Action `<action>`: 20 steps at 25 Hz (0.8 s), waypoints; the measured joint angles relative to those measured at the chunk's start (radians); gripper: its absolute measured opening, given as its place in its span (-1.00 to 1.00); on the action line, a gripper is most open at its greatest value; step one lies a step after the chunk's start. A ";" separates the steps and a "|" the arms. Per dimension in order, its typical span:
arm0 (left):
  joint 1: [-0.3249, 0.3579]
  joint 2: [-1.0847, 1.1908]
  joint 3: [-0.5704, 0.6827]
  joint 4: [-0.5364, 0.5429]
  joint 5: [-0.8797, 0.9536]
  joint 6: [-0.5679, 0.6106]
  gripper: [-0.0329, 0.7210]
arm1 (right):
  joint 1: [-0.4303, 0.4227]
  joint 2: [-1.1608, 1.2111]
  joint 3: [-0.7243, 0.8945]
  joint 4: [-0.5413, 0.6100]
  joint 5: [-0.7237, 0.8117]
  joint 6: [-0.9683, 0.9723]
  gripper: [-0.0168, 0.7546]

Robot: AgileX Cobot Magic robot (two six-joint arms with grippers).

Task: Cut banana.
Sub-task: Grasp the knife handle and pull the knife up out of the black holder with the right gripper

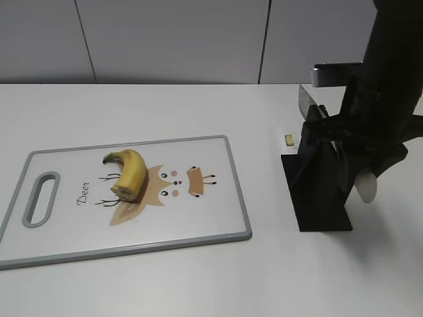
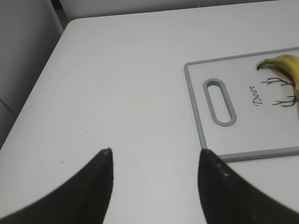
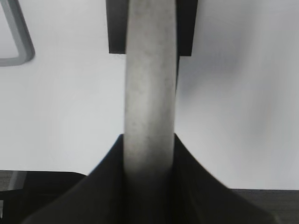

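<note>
A white desk [image 1: 198, 277] holds a white cutting board [image 1: 218, 218] with a grey rim and an oval grey handle slot [image 1: 39, 199] at its left end. To the right of the board, well apart from it, stands a black knife stand [image 1: 317, 191]. A small pale crumb [image 1: 289, 139] lies on the desk between the board and the stand, near the stand's far side. The right arm's dark body rises over the stand and hides much of it; a grey knife blade [image 1: 305, 98] shows just behind the stand's top. The right end effector [image 3: 149, 154] is pressed together on a pale grey knife handle [image 3: 150, 70], which runs straight up the middle of the right wrist view between the two dark fingers. The banana [image 1: 130, 173] lies near the board's middle, some way right of the handle slot. It is a short curved yellow stub, unpeeled, with its dark stem tip pointing away to the far left and its pale cut end facing the near edge. It rests over a printed cartoon deer face [image 1: 173, 185] with antlers, and the word "Deer" [image 1: 83, 192] is written in script beside the slot. The left end effector [image 2: 154, 161] hangs over bare desk left of the board, its two dark fingers spread apart and holding nothing.
</note>
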 joint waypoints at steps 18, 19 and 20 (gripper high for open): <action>0.000 0.000 0.000 0.000 0.000 0.000 0.55 | 0.001 -0.159 -0.058 -0.099 0.000 0.013 -0.51; 0.000 0.000 0.000 0.000 0.000 0.000 0.55 | 0.001 -0.163 -0.070 -0.103 0.000 0.014 -0.51; 0.000 0.000 0.000 0.000 0.000 0.000 0.55 | 0.001 -0.167 -0.084 -0.110 0.000 0.015 -0.51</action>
